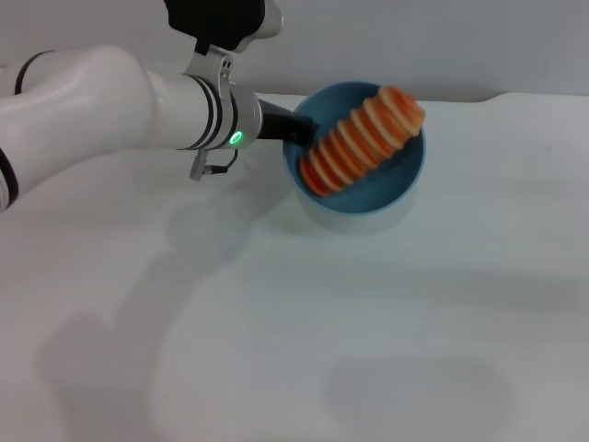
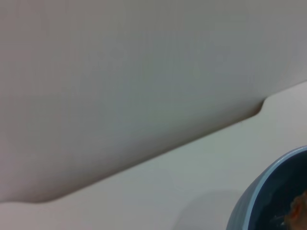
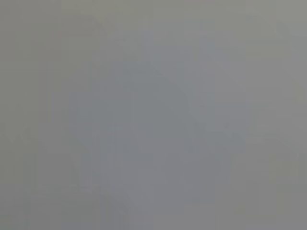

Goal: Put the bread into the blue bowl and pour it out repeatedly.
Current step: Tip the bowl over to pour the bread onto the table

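Note:
The blue bowl (image 1: 396, 189) sits toward the back of the white table, a little right of centre. The bread (image 1: 361, 140), a ridged orange-and-tan loaf, lies slanted inside it, its far end poking above the rim at the back right. My left gripper (image 1: 299, 131) reaches in from the left, its dark fingers shut on the bowl's left rim. In the left wrist view, part of the blue bowl (image 2: 256, 199) shows, with a sliver of bread (image 2: 298, 211) inside it. My right gripper is out of view, and its wrist view shows only plain grey.
The white table (image 1: 304, 313) stretches in front of the bowl, with soft shadows on it. Its back edge (image 1: 515, 95) and a grey wall lie just behind the bowl. The table's back edge (image 2: 192, 139) also shows in the left wrist view.

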Controlling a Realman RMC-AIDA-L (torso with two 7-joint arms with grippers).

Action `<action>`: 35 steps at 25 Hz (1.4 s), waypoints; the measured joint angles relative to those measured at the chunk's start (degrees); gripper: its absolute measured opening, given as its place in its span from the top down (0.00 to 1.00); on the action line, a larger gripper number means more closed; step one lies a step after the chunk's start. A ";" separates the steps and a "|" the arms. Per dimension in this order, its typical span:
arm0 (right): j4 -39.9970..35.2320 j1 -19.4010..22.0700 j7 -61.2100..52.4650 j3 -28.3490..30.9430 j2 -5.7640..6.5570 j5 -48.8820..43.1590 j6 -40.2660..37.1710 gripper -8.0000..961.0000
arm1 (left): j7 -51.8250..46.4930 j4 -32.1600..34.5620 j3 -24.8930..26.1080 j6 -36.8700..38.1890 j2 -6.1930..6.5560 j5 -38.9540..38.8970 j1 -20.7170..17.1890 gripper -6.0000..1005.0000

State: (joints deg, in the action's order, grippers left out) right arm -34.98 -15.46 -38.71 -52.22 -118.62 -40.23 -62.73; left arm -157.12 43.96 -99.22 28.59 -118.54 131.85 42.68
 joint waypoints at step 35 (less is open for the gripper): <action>27.01 3.23 10.94 10.54 -0.33 1.31 -18.34 0.41 | 3.71 -2.20 -28.70 -37.99 -0.47 0.06 2.40 1.00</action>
State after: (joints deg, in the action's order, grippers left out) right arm -7.97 -12.24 -27.77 -41.69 -118.95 -38.91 -81.07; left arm -153.41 41.76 -127.92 -9.40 -119.01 131.92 45.08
